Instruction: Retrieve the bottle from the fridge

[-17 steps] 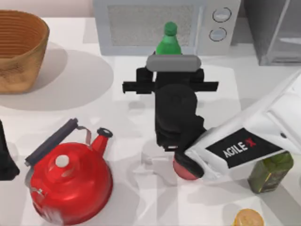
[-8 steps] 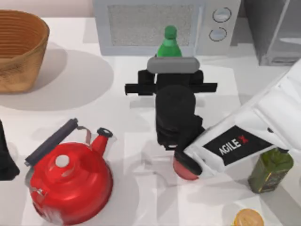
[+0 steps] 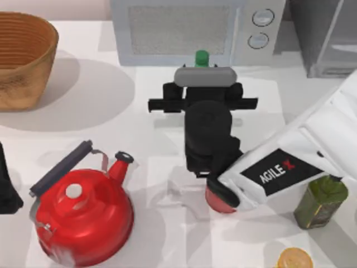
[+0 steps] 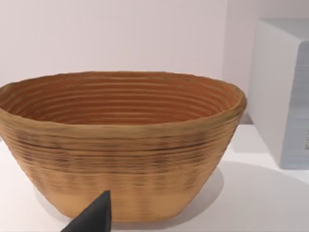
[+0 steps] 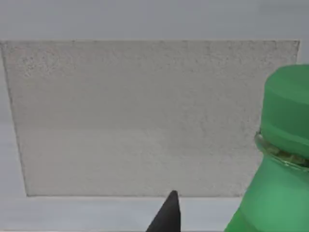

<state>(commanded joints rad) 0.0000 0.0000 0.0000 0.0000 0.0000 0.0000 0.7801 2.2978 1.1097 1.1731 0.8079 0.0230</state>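
Right jaws (image 3: 204, 67) beside bottle (image 3: 201, 57), microwave (image 3: 184, 28) just behind

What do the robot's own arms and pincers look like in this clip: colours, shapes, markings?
The right arm is a white, boxy link with a black panel reading "AGILE" in white and a red X. Its wrist is a black rounded cylinder with a black crossbar and a grey rounded bar at the right pincer. A red ring sits at the link's end. The left arm is a black shape at the table's left edge; a black pointed fingertip shows.
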